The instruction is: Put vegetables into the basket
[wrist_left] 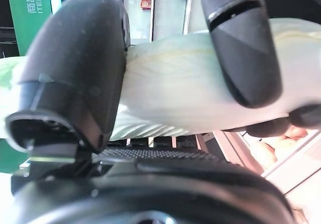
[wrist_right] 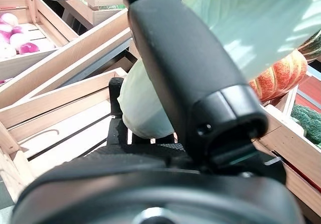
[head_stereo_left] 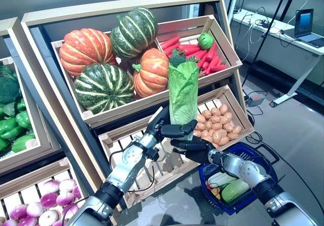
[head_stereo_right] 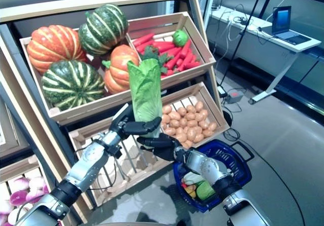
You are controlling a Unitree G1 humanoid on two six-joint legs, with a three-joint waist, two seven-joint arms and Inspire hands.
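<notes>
A tall pale-green napa cabbage [head_stereo_left: 183,91] stands upright in front of the wooden shelf. My left hand [head_stereo_left: 164,129] is shut round its lower part, thumb and fingers pressed on the stalk [wrist_left: 190,98]. Just below the cabbage's white base [wrist_right: 145,108] my right hand [head_stereo_left: 200,150] is nearly closed, its fingers reaching under the left hand's. The blue basket [head_stereo_right: 223,145] sits on the floor below my right forearm, with a few green and pale vegetables [head_stereo_left: 230,188] inside.
The slanted crates hold pumpkins [head_stereo_left: 86,48], carrots [head_stereo_left: 195,51] and potatoes [head_stereo_left: 217,122]. An empty slatted crate [head_stereo_left: 126,145] lies behind my hands. Purple onions [head_stereo_left: 50,195] and green peppers [head_stereo_left: 12,127] fill the left stand. A desk with a laptop [head_stereo_left: 306,26] stands at the far right.
</notes>
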